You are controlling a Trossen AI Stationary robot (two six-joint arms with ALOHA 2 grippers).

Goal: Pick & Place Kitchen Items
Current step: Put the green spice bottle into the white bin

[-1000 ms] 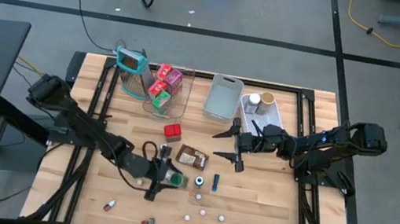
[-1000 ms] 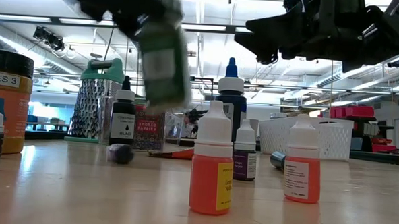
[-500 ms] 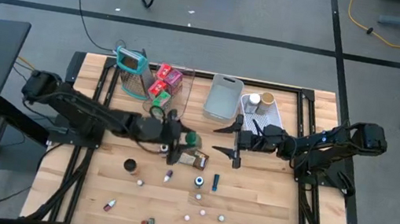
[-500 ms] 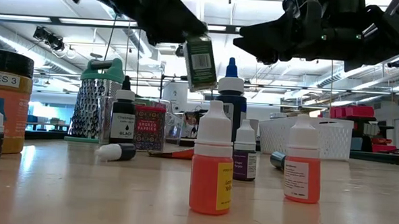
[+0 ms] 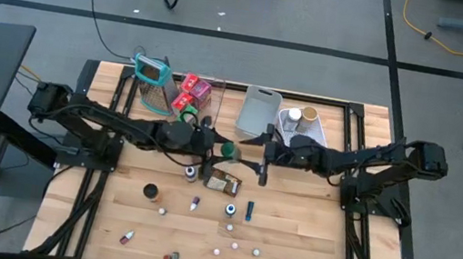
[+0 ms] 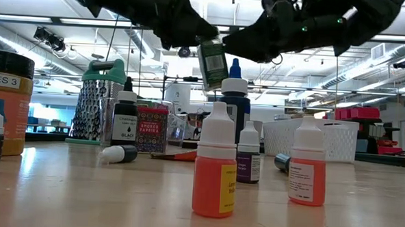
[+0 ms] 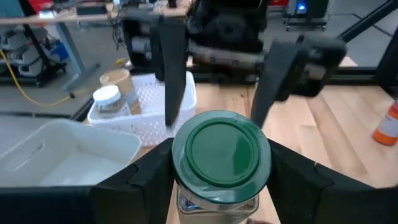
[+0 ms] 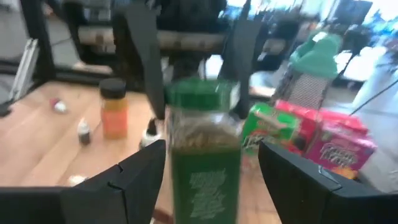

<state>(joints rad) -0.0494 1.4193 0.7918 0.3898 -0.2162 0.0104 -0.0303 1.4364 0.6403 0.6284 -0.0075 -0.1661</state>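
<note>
The kitchen items lie scattered over the bench [image 5: 325, 245], and one of them, a green-lidded jar [image 5: 228, 151], hangs in the air above the bench's middle, clamped in the left end effector [image 5: 217, 149]. The left wrist view shows the jar's round green lid [image 7: 222, 149] from above, with that end effector's dark fingers [image 7: 140, 180] pressed against both sides of it. The right end effector [image 5: 254, 154] faces it from the other side, just beside the jar, with its fingers spread apart on either side of the lid and holding nothing. Below them a brown packet [image 5: 223, 182] lies flat, and small dropper bottles [image 6: 214, 162] stand nearer the front edge. A teal-framed grater [image 5: 153, 76] stands at the far side near a white bin [image 5: 259, 113].
</note>
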